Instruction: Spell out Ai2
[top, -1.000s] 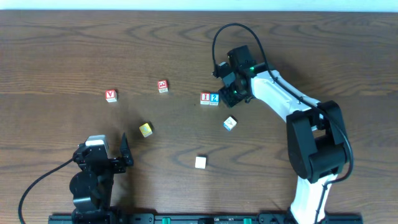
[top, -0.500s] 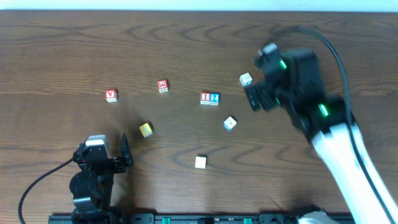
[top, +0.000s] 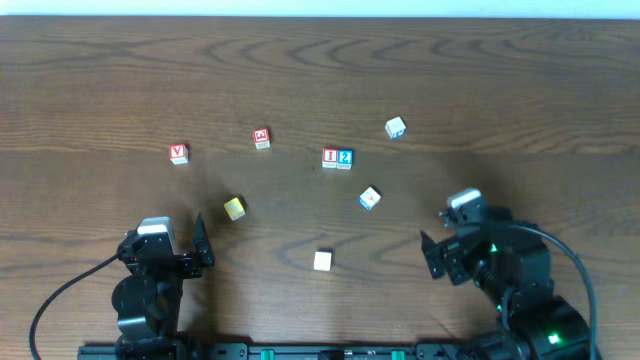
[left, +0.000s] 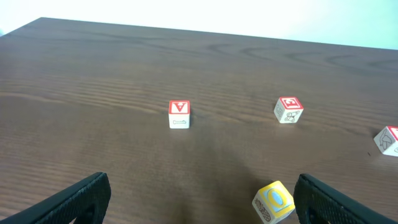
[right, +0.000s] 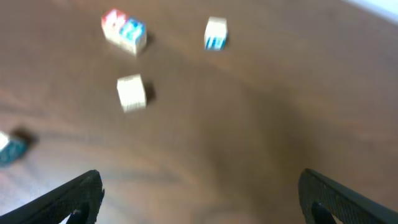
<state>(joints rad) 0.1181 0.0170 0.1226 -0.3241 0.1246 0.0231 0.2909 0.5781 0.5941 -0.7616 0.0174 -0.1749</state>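
Left claw (left: 202, 186): mine, spread wide and pinching nothing, low over the near side of the table (top: 100, 80).
Right claw (right: 200, 186): also spread and empty; its camera picture is blurred, so I read little else from it.
Yellow block (left: 273, 201): the nearest thing to my left claw, just ahead and to its right. The word does not need it.
A block (left: 179, 114): ahead of my left claw and slightly to its left, standing alone and well apart from the other blocks.
Facing: it sits flat with one side squared toward my wrist camera. The red letter on top seems to read upside down from there, but it is too small overhead to confirm.
Long axis: none, since it is a cube; either pair of side faces should suit my fingers.
I block (top: 330, 158) and 2 block (top: 345, 158): farther off to my right, touching, with I left of 2 in a row running left to right.
Nearer arm: left for the A block; the right claw lies closer to the row.
Coming move, as I judge it: reach straight ahead for the A block, then carry it right to the free left side of the I block.
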